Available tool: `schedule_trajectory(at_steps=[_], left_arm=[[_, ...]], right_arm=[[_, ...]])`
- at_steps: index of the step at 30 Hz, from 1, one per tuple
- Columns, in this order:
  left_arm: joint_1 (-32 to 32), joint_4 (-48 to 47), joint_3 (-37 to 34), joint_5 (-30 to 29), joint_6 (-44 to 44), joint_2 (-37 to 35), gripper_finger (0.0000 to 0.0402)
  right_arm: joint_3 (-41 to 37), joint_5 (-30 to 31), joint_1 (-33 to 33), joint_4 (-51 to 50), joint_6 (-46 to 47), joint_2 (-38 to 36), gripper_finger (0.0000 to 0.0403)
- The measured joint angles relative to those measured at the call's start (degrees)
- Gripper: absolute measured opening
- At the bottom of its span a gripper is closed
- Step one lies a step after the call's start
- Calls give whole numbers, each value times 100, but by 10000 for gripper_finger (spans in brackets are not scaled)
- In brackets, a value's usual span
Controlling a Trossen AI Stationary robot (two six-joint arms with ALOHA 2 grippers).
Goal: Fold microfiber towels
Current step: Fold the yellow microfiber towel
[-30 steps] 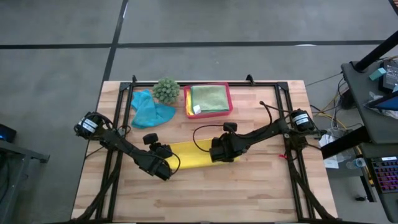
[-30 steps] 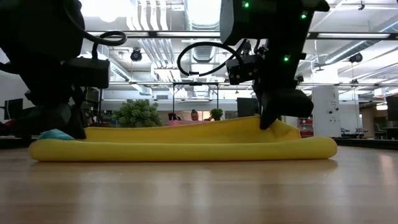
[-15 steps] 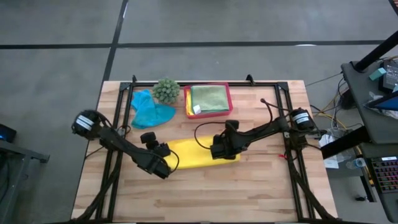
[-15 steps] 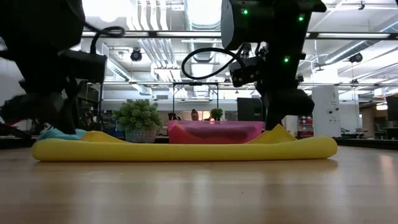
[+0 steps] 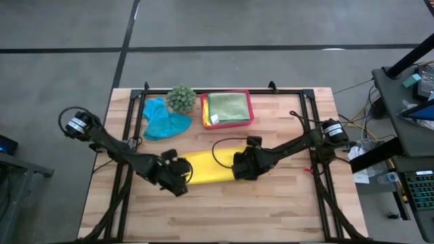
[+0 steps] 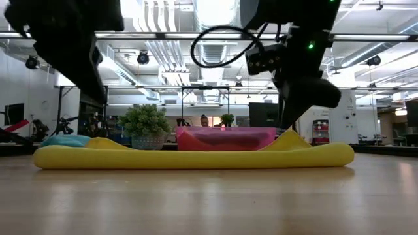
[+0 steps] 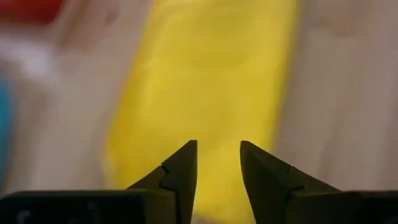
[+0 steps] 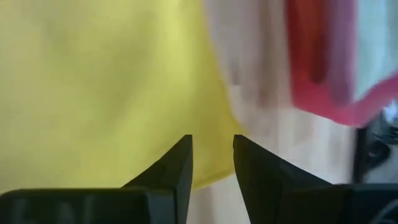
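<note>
A yellow microfiber towel (image 5: 211,167) lies folded into a long strip on the wooden table; in the low view it is a flat roll (image 6: 189,156) with a small peak at its right end (image 6: 291,138) and a lower hump at its left end. My left gripper (image 7: 217,144) hangs open, well above the strip's left end (image 5: 182,177). My right gripper (image 8: 212,138) is open just above the right end (image 5: 239,169), close to the peak. Nothing sits between either pair of fingers.
At the far side lie a crumpled teal towel (image 5: 164,120), a round spiky green plant (image 5: 181,98) and a pink tray (image 5: 249,108) holding a light green towel (image 5: 228,106). Bare wood stretches in front of the yellow strip (image 5: 224,210). Dark frame rails run along both table sides.
The yellow towel's upper layer, held raised between both grippers a second ago, has dropped flat onto the strip; only the peak at the right end and a lower hump at the left end still stand up. My left gripper has let go, risen clear of the towel and tipped more level. My right gripper has barely shifted.
</note>
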Motion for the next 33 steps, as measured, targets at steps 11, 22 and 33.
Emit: schedule_trajectory(at_steps=[11, 22, 33], left_arm=[[-98, 1079, -45, 339, 366, 954, 107], [-85, 1116, -50, 335, 305, 1443, 107], [-86, 1186, -393, 305, -120, 1469, 107]], right_arm=[[-315, -1269, 804, 2190, -242, -8, 71], [-1378, -1166, 708, 6401, -574, 135, 9], [-1941, -1201, 410, 6621, -372, 141, 8]])
